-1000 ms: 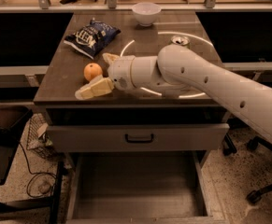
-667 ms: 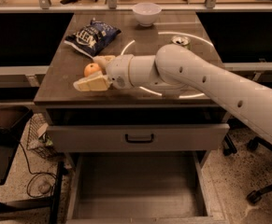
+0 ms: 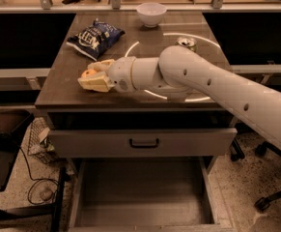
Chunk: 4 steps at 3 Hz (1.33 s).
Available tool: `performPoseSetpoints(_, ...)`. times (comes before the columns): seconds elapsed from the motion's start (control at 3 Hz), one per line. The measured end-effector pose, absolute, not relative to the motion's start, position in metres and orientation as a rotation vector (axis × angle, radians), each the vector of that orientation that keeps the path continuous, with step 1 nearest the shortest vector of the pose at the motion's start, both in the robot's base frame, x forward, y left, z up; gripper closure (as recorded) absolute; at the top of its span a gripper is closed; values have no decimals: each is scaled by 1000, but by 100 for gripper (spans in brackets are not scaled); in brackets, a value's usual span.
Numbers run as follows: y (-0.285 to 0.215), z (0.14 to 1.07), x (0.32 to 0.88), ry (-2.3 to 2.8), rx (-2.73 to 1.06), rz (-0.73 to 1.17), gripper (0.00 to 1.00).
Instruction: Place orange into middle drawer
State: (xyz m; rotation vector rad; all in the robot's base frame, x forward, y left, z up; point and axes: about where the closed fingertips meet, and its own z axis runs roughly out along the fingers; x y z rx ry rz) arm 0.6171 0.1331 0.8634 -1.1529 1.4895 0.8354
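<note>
The orange (image 3: 87,73) sits near the left front of the dark tabletop (image 3: 63,88). My gripper (image 3: 92,75) reaches in from the right on the white arm (image 3: 212,83). Its pale fingers (image 3: 94,84) lie on both sides of the orange and close on it, so only the fruit's left part shows. The orange appears to rest on the table still. Below, the middle drawer (image 3: 140,197) stands pulled out, with a bare grey floor and low side walls.
A blue chip bag (image 3: 95,36), a white bowl (image 3: 151,13) and a soda can (image 3: 187,43) stand on the table behind the arm. A closed drawer front with a dark handle (image 3: 144,142) is above the open drawer. A chair (image 3: 5,144) stands left, and chair wheels (image 3: 268,202) show at the right.
My gripper has moved left and its fingers have come around the orange, which was beside them before. The orange has shifted slightly left.
</note>
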Motion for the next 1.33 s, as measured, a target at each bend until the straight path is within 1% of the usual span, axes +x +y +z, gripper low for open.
performPoseSetpoints(0.33,136,864,616,1487,-1156,839,100)
performPoseSetpoints(0.67,136,864,616,1487,-1157,839,100)
performPoseSetpoints(1.33,99,927,565,1381,-1103,795,100)
